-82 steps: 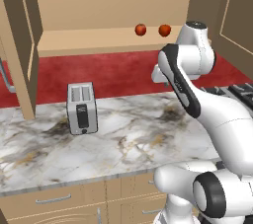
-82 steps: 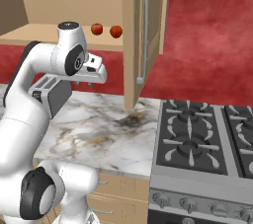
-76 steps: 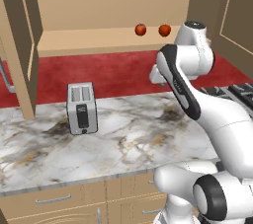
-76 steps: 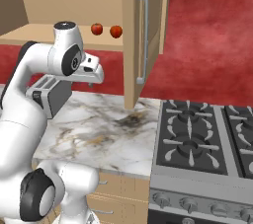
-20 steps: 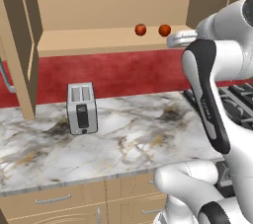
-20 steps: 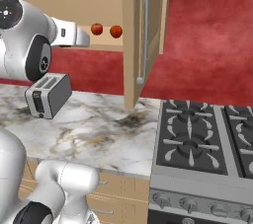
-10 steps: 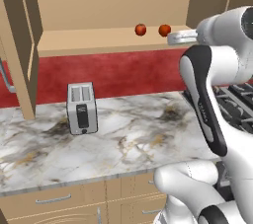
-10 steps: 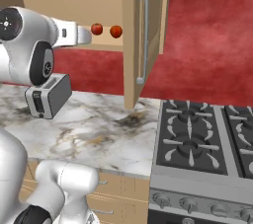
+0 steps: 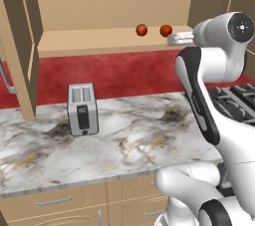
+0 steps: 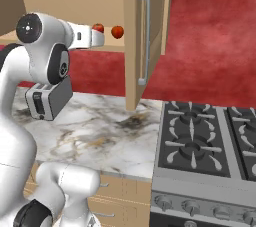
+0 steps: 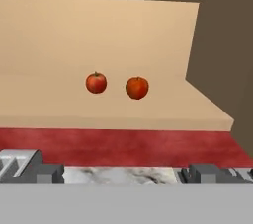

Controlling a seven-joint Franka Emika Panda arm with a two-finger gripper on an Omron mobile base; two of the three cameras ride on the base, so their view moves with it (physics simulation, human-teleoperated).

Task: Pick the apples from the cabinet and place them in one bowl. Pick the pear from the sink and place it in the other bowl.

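With its jaws spread wide and empty, the gripper (image 11: 118, 171) faces the two apples (image 11: 137, 88) resting apart on the cabinet (image 9: 99, 41) shelf; they look small, firm, glossy and probably slippery, so pinch the nearer one across its widest middle.

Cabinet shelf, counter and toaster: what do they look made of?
The cabinet shelf looks like plain tan wood, matte, with no grain showing. The counter looks like polished marble: white with grey and brown veins. The toaster looks like brushed grey metal with a dark front panel.
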